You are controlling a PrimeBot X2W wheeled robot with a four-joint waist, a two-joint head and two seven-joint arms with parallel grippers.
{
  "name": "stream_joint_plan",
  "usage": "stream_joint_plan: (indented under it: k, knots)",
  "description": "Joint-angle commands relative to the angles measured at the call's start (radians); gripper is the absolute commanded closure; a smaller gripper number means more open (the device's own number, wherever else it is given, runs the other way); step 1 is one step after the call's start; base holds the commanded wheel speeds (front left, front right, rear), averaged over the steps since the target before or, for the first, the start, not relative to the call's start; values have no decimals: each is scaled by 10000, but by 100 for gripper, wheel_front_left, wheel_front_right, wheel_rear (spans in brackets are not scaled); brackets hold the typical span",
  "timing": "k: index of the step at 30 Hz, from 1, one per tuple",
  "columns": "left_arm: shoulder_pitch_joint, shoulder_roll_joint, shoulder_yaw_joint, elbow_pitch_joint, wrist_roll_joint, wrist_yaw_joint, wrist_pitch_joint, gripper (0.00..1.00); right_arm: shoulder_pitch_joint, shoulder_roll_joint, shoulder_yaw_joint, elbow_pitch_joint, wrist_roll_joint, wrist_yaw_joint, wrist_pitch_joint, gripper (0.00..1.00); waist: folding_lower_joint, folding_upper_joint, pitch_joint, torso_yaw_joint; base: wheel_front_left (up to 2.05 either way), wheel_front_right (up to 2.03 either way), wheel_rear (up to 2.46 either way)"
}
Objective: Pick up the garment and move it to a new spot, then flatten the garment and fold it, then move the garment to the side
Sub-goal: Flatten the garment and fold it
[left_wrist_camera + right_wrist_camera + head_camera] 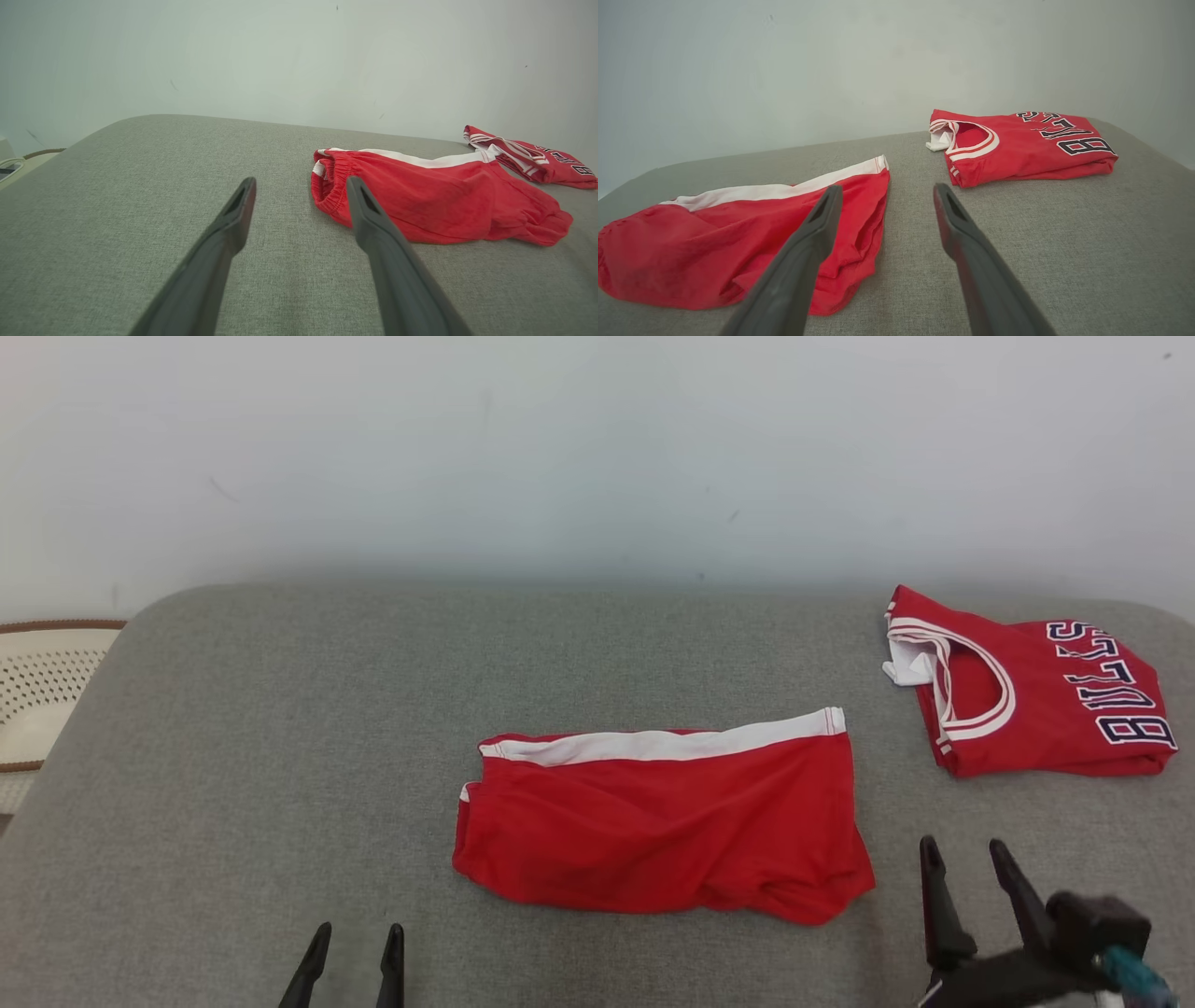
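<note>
The garment, red shorts with a white side stripe, lies folded in half at the middle of the grey padded table; its elastic waistband faces left. Near the front edge, left of the shorts, my left gripper stands open with nothing between its fingers. Off the shorts' right end hovers my right gripper, open and empty as well, apart from the cloth.
A folded red jersey with dark lettering lies at the back right of the table. A cream perforated basket sits beyond the left edge. A pale wall rises behind.
</note>
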State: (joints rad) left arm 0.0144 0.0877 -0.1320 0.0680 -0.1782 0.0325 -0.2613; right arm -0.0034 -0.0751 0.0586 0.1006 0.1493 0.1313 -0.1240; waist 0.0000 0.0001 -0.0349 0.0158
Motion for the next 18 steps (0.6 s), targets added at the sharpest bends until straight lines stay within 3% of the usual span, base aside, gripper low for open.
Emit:
stream_joint_plan:
  k: [1, 9, 18]
  knots:
    - [-83, 35, -37, 51, -3, -6, -46, 0, -343, -156, -50, 249, 18, -10, 212, 0, 0, -1, 71, 56, 0, 0, 0]
    - [-462, 21, -254, 181, -1, -137, -43, 0, -2715, -539, -213, 2551, 308, -10, 1152, 0, 0, -1, 454, 388, 0, 0, 0]
    - [-1006, -87, -501, 434, -22, -203, -44, 0, -5134, -938, -298, 6372, 663, -8, 1447, 0, 0, -1, 973, 1015, 0, 0, 0]
